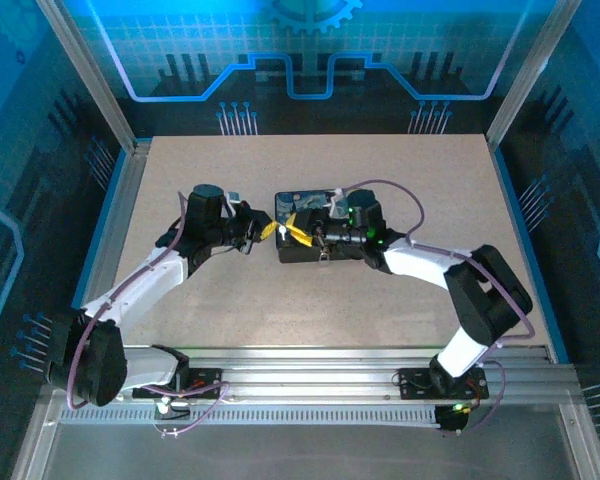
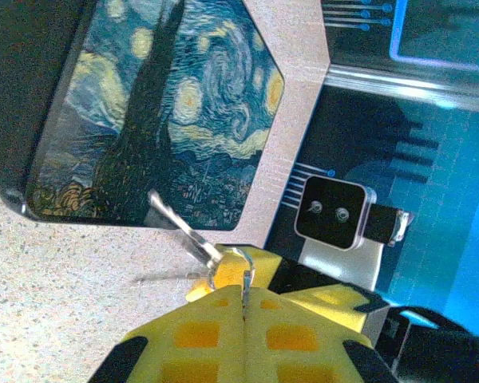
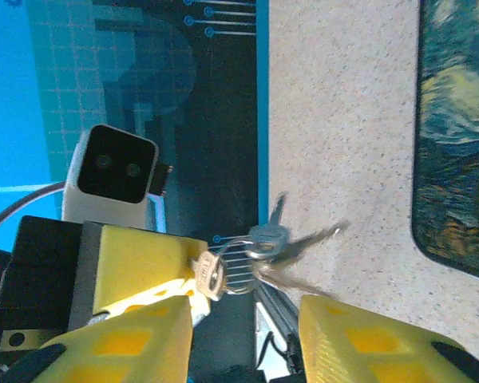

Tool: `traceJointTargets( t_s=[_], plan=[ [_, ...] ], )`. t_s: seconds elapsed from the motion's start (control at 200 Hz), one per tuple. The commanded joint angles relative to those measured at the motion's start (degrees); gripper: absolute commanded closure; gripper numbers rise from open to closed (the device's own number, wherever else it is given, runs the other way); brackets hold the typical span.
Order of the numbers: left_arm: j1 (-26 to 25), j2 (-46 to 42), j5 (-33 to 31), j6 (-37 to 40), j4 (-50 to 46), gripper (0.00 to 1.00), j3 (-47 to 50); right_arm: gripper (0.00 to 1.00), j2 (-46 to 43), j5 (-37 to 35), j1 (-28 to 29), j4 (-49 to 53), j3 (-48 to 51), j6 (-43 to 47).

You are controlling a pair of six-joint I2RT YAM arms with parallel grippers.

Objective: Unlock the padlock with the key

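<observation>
While the left tool (image 2: 243,297) clamps tight on the key (image 2: 193,232) at its ring, beside the painted box (image 2: 184,104), the right tool (image 3: 247,313) stands parted, empty. Judged light, stiff, slippery, free-swinging; grip a blade's bow.

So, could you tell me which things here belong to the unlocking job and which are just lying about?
For the job: key, pinched in the shut left end effector; open right end effector beside it; painted box, probably what the lock secures.
Just there: table; blue backdrop panels.
</observation>
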State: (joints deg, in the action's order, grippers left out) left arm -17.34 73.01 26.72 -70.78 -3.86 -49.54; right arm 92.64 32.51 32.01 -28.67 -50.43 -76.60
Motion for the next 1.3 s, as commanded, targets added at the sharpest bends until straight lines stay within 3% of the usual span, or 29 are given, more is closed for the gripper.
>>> traceJointTargets(
  t_s=[0.0,0.1,0.3,0.535,0.78,1.296],
  plan=[
    [0.3,0.2,2.6,10.6,-7.3,1.00,-4.6,0.56,-5.5,-0.5,-2.1,10.7,0.5,10.0],
    [0.2,1.1,2.8,17.6,-13.0,1.00,-8.3,0.53,-6.8,-0.4,-2.7,15.8,-1.1,17.3],
    [0.1,3.2,8.0,21.2,-12.6,1.00,-10.4,0.52,-4.4,6.4,-3.3,7.7,-3.0,25.0],
    [-0.5,3.9,9.2,21.4,-12.0,1.00,-10.8,0.54,-0.4,9.7,-3.3,-2.7,-3.3,21.0],
    [-0.5,4.2,10.1,20.2,-10.0,1.00,-10.2,0.65,0.9,9.9,-1.6,-5.4,-3.5,18.9],
    [0.0,4.3,11.7,18.4,-7.2,1.00,-8.8,0.76,3.2,12.6,-0.4,-11.1,-3.5,13.9]
  ],
)
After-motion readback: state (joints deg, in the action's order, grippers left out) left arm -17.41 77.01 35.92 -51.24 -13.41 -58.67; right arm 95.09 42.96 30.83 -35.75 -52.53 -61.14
